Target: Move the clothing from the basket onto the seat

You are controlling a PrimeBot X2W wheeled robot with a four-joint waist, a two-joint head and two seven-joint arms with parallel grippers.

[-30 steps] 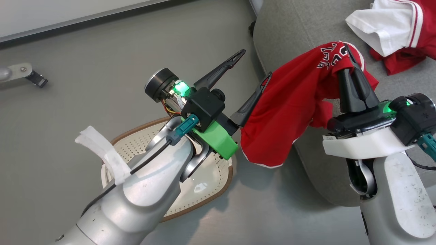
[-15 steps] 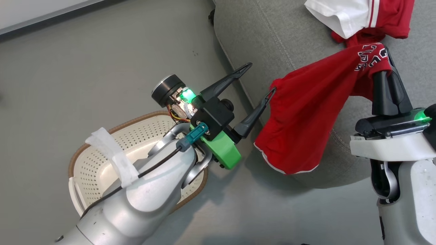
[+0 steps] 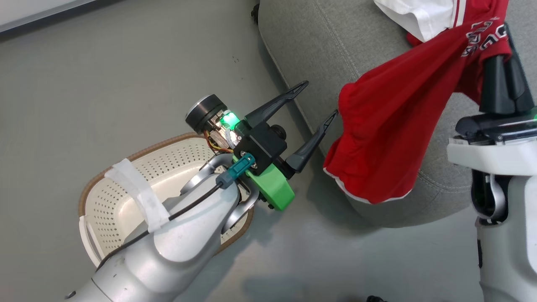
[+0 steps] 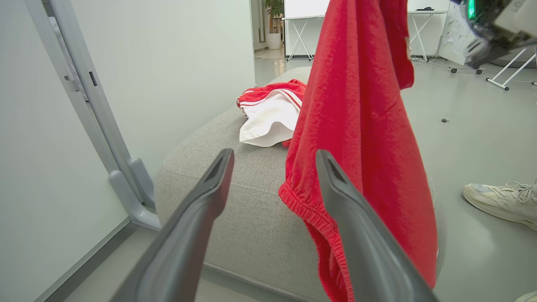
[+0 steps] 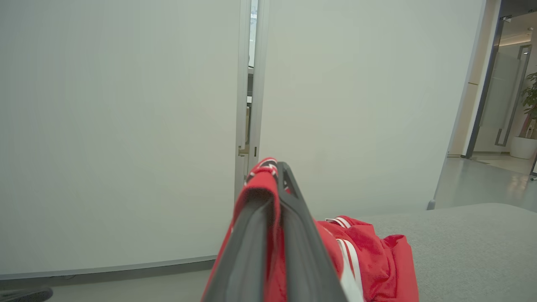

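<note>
Seat [image 3: 319, 50]: one; grey cushion on the floor [image 3: 105, 84], right of the basket.
Basket [image 3: 126, 184]: one; on the floor, partly hidden under the left arm [image 3: 176, 243].
Hanging shirt [image 3: 390, 138]: one; red, hung free before the seat's near edge.
Lying shirt [image 3: 423, 16]: one; red and white, crumpled on the seat.
Left gripper [image 3: 321, 97]: raised beyond the basket, fingers spread, empty; one tip just beside the hanging shirt.
Right gripper [image 3: 505, 58]: roughly level over the seat, fingers clamped on the hanging shirt's top.

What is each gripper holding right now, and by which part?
The right gripper is shut on the red shirt, pinching bunched fabric beside its white lettering. The left gripper is open, holding nothing.
</note>
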